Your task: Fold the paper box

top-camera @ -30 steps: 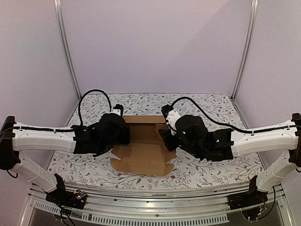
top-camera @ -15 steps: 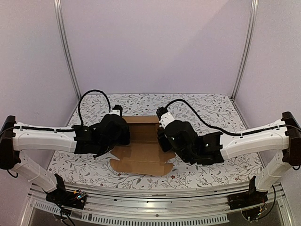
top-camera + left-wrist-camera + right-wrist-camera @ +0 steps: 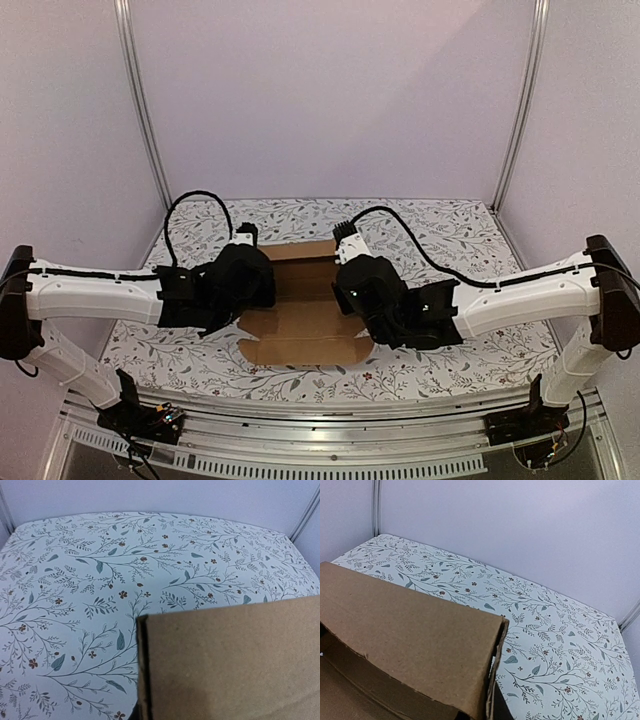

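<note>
My left gripper (image 3: 243, 287) is clenched, low over the left side of the paper box (image 3: 305, 325). Its fingers do not show in any view. On its wrist camera a brown cardboard panel (image 3: 230, 665) fills the lower right of the picture, so I cannot tell whether the jaws pinch the board or only sit against it.

My right gripper (image 3: 360, 285) is clenched too, low over the box's right side. Its dark fingertips show at the bottom of its wrist view. On its wrist camera a cardboard flap (image 3: 410, 625) stands raised and tilted close to the lens, with a folded edge on its right and a second layer of board under it at the lower left. Whether this flap is pinched I cannot tell either.

From above, the box lies in the middle of the table (image 3: 440, 225), between the 2 grippers. It is partly folded up. Its near part, with rounded tabs at the corners, points toward the arm bases, and its far edge lies toward the back wall (image 3: 330, 90).

The table is covered in a white floral print. A black cable (image 3: 195, 195) loops up from the left arm, and another (image 3: 425, 250) runs along the right arm.
</note>
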You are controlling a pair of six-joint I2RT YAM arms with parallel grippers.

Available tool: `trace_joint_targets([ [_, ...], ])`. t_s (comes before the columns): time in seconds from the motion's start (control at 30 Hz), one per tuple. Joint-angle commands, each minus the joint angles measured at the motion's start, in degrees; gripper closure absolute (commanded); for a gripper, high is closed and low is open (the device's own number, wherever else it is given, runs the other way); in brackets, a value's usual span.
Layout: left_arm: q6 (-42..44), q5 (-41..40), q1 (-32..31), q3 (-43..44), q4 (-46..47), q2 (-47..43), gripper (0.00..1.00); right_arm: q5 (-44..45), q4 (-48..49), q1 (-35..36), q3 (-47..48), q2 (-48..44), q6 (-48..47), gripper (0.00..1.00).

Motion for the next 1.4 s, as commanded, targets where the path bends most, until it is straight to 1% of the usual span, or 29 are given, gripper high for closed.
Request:
trace_joint_targets([
  [0.0,-0.41,0.77,-1.95,2.01,0.22,0.58,1.0,-2.18,1.39,0.8,2.34,2.28,-0.77,1.0],
  [0.23,-0.91,0.91,-2.21,2.88,-0.48,1.14,1.0,-1.99,2.68,0.83,3.1,3.11,-1.4,1.0],
  [0.27,-1.05,0.92,-2.26,3.05,-0.57,1.32,0.97,-1.82,2.78,0.82,3.25,3.29,-1.44,1.0],
  [0.33,-1.08,0.94,-2.3,3.25,-0.69,1.59,0.88,-1.67,2.83,0.86,3.49,3.47,-1.69,1.0],
  [0.4,-1.19,0.79,-2.39,3.3,-0.98,1.59,0.82,-1.45,2.83,0.85,3.52,3.49,-1.77,1.0],
  [0.77,-1.63,0.42,-2.4,3.37,-3.42,-0.22,0.63,-0.94,3.11,0.64,3.48,3.22,-2.73,1.0],
  [0.8,-1.61,0.65,-2.42,3.24,-3.87,-0.66,0.61,-1.23,3.09,0.42,3.46,3.28,-2.91,1.0],
  [0.83,-1.57,0.84,-2.4,3.15,-4.42,-1.18,0.55,-1.6,3.09,0.16,3.47,3.3,-2.93,1.0],
  [1.03,-1.65,3.68,-2.4,1.88,-8.63,-5.17,0.44,-4.89,3.0,-2.63,2.96,3.32,-2.92,1.0],
  [1.1,-1.38,5.3,-2.4,1.38,-10.82,-7.06,0.37,-6.64,3.0,-3.87,2.41,3.39,-2.55,1.0],
  [1.27,-1.15,8.25,-2.24,-0.6,-15.25,-12.64,0.32,-12.13,4.59,-7.18,0.04,3.48,-1.23,1.0],
  [1.37,0.28,10.9,-2.23,-1.41,-16.66,-15.74,0.32,-17.05,6.18,-9.16,-1.21,4.19,-1.78,1.0],
])
